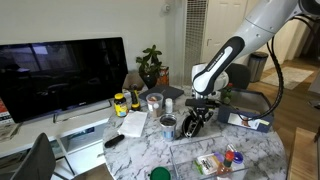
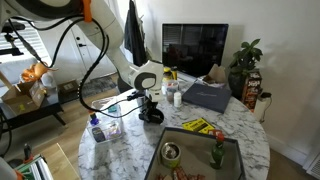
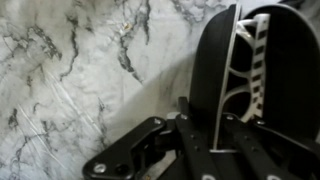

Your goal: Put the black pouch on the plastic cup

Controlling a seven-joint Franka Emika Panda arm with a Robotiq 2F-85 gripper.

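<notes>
The black pouch (image 3: 292,70) fills the right of the wrist view, standing on edge with something white and chequered showing inside it. My gripper (image 3: 215,135) is shut on it, fingers on either side of its lower edge. In both exterior views the gripper (image 1: 197,118) (image 2: 152,106) is low over the marble table with the dark pouch (image 2: 152,116) in it. The plastic cup (image 1: 154,101), pale with a reddish-brown top, stands upright on the table a little way from the gripper, towards the TV.
A silvery metal can (image 1: 168,124) stands close beside the gripper. A yellow-labelled bottle (image 1: 120,103) and a black remote (image 1: 113,140) lie nearer the TV (image 1: 60,75). A clear tray with small items (image 1: 222,160) sits at the table's front. A potted plant (image 1: 151,68) stands behind.
</notes>
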